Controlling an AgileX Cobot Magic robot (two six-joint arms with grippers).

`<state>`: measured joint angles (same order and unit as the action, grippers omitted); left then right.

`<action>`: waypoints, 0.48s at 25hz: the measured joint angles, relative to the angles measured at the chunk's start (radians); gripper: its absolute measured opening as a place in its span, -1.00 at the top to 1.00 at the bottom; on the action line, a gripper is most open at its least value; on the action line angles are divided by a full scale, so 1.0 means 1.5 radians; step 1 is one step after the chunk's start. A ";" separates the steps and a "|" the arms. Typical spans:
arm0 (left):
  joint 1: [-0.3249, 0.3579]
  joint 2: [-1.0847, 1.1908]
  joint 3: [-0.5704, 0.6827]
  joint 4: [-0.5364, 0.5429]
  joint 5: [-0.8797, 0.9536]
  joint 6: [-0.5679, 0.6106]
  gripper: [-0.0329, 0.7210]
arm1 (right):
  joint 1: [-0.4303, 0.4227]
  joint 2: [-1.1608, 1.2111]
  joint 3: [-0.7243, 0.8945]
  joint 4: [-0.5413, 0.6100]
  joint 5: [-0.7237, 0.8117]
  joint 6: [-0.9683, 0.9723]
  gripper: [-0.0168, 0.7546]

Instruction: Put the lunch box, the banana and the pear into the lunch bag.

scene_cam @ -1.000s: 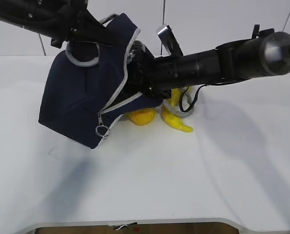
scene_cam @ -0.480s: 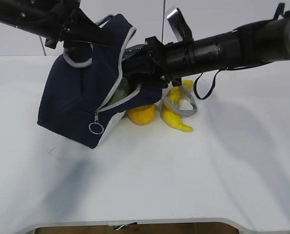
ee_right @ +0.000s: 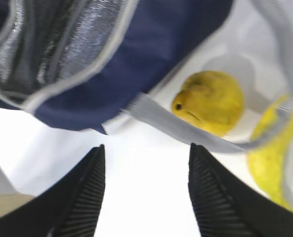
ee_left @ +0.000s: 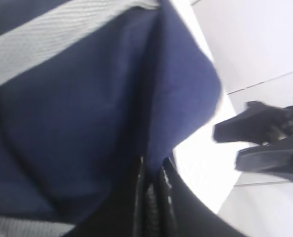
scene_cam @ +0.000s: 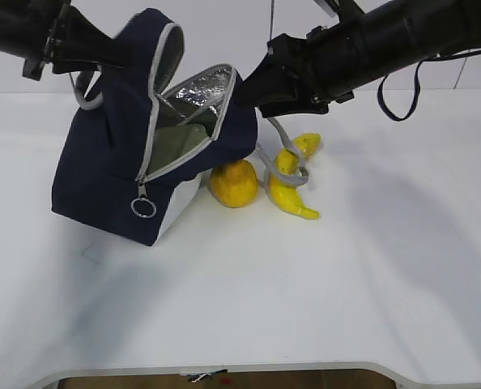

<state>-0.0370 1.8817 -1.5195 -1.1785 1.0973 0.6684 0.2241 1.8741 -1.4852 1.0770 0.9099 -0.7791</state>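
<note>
From outside, we see the bag (scene_cam: 115, 174) tipped on the table (scene_cam: 346, 292), mouth agape, its top held up by the left gripper (scene_cam: 87, 55); pear (scene_cam: 233, 183) and banana (scene_cam: 289, 190) lie just beside it, a grey strap (scene_cam: 283, 150) draped over the banana. The box is visible inside the bag. At the left wrist, jaws pinch navy fabric. At the right wrist, the right gripper (ee_right: 145, 185) hangs spread and empty above the pear. We judge fruit-loading is next, calling for a descent onto the pear.
</note>
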 joint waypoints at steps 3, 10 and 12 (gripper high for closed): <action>0.029 0.000 0.000 0.035 0.012 -0.020 0.87 | -0.002 -0.012 0.000 -0.059 -0.006 0.032 -0.19; 0.068 0.000 0.000 0.142 0.019 -0.084 0.88 | -0.002 -0.012 0.000 -0.197 -0.038 0.124 -0.19; 0.070 0.000 0.000 0.173 0.019 -0.103 0.88 | -0.002 -0.012 0.000 -0.229 -0.070 0.163 -0.19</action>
<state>0.0678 1.8817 -1.5202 -0.9196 1.1259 0.5138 0.2218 1.8564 -1.4852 0.7340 0.8044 -0.5345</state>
